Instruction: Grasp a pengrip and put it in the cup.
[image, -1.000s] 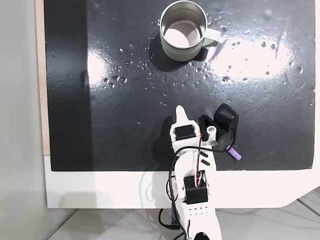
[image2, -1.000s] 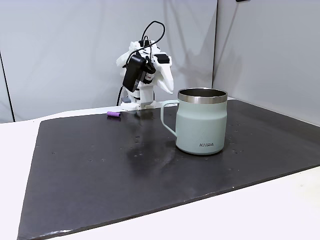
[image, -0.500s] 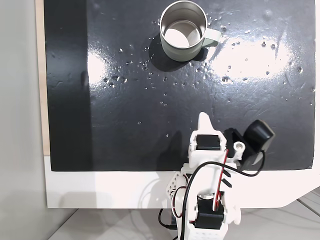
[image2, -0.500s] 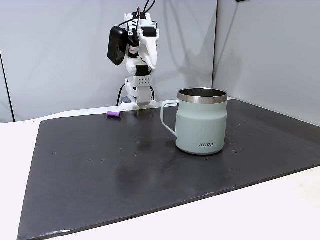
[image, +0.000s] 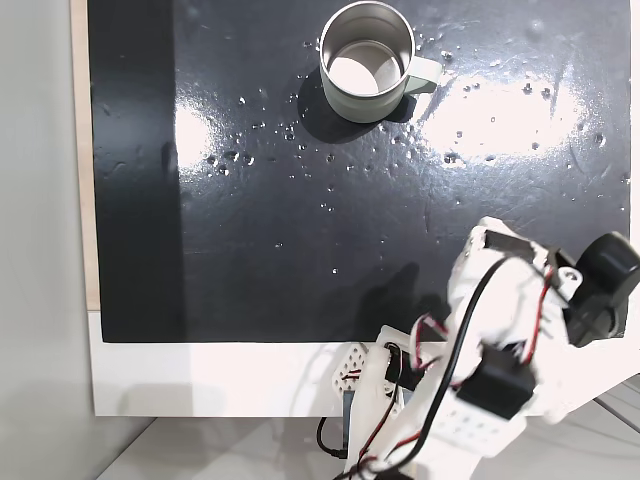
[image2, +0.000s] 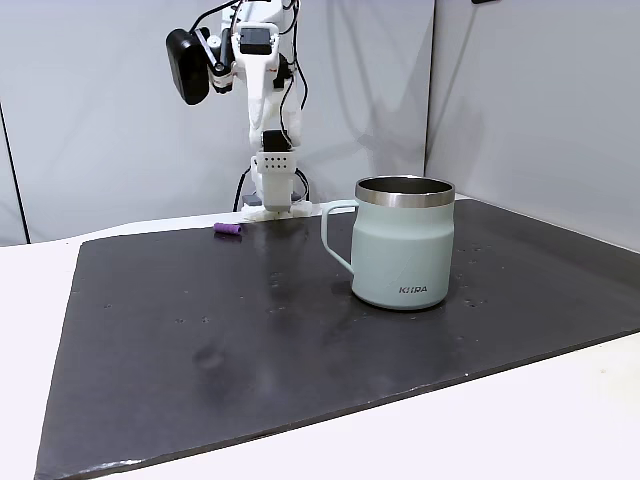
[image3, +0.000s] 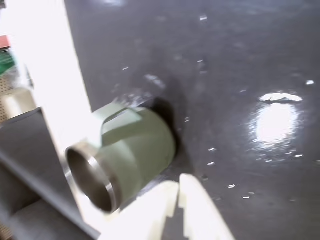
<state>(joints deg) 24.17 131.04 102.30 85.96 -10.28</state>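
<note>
The robot arm (image2: 262, 95) is raised high over its base at the mat's edge, and much of what matters is hard to read. In a fixed view from above, the arm's white body (image: 490, 350) covers the lower right corner of the black mat (image: 250, 220), hiding that patch of surface. The gripper (image3: 172, 210) enters the wrist view from the bottom edge, blurred and cut off; its two pale fingers (image3: 200, 210) lie close together with a thin dark gap and nothing seen between them, but whether they are fully closed cannot be told.

One pengrip (image2: 229, 229) lies on the mat near the arm's base in a fixed view from the side, a small purple tube resting flat, well apart from the cup. One cup (image: 367, 62) stands upright near the mat's top edge in the overhead-looking fixed view, its handle (image: 423, 75) pointing right; the side view shows it (image2: 404, 243) toward the right of the mat, and the wrist view shows it (image3: 122, 155) blurred and seemingly tipped, only because that camera is tilted.

The mat's middle and left lie open, bordered by a white table (image2: 30, 330).
</note>
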